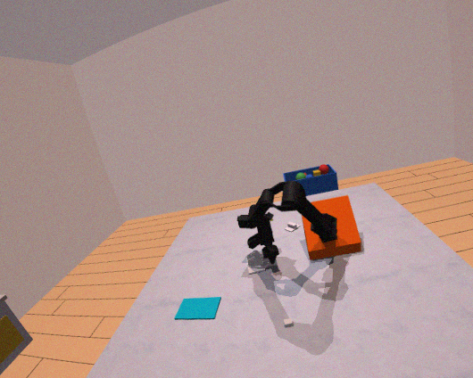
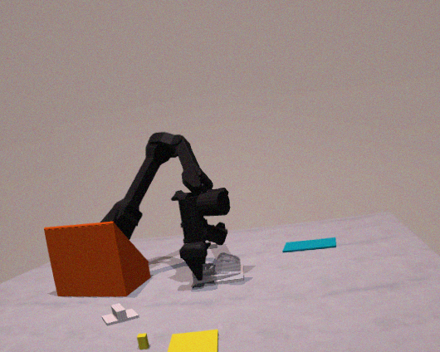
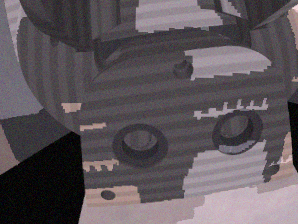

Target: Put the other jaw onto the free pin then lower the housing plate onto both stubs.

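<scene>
My gripper (image 1: 272, 262) (image 2: 199, 278) (image 3: 183, 125) points down at the mechanism, its black fingers at both sides of the grey housing plate (image 3: 150, 107). It is shut on this plate. The plate has two ringed holes, and a round stub shows inside each, the left stub (image 3: 140, 141) and the right stub (image 3: 234, 125). Rounded grey jaw or gear parts (image 3: 47, 75) (image 2: 228, 262) show beyond and beneath the plate. The pale base (image 2: 235, 279) lies on the table. Shadow and the plate hide the gear teeth; whether the plate is fully down cannot be told.
An orange wedge block (image 1: 335, 218) (image 2: 85, 261) stands beside the arm. A teal sheet (image 1: 198, 308) (image 2: 310, 245) lies apart. A small white part (image 1: 292, 226) (image 2: 119, 313), a yellow block (image 2: 143, 341), a yellow sheet (image 2: 195, 342) and a pale cube (image 1: 288, 322) lie around. A blue bin (image 1: 319, 184) is behind.
</scene>
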Tool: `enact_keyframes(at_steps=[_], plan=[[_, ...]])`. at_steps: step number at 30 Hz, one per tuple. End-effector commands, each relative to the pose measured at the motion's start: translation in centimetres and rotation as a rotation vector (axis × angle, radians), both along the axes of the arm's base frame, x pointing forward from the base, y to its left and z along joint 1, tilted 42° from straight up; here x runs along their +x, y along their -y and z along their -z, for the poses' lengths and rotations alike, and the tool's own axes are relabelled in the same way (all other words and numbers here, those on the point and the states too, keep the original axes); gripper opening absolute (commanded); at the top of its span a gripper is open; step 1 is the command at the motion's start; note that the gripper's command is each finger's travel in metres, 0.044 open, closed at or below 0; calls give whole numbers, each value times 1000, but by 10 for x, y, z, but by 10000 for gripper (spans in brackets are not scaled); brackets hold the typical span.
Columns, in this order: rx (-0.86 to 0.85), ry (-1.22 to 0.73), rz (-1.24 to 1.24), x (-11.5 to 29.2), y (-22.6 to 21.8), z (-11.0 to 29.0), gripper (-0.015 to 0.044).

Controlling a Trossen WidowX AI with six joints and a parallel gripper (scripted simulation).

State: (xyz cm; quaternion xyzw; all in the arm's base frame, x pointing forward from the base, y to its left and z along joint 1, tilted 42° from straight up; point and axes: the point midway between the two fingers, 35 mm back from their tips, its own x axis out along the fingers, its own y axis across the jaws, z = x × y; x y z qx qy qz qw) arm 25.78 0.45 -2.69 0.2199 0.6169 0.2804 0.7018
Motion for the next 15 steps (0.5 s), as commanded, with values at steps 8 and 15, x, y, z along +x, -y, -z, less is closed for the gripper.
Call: enact_keyframes(at_steps=[8,15], plan=[[-2,1,-5,1,0,0,351],[-3,1,-5,0,3,-3,351]])
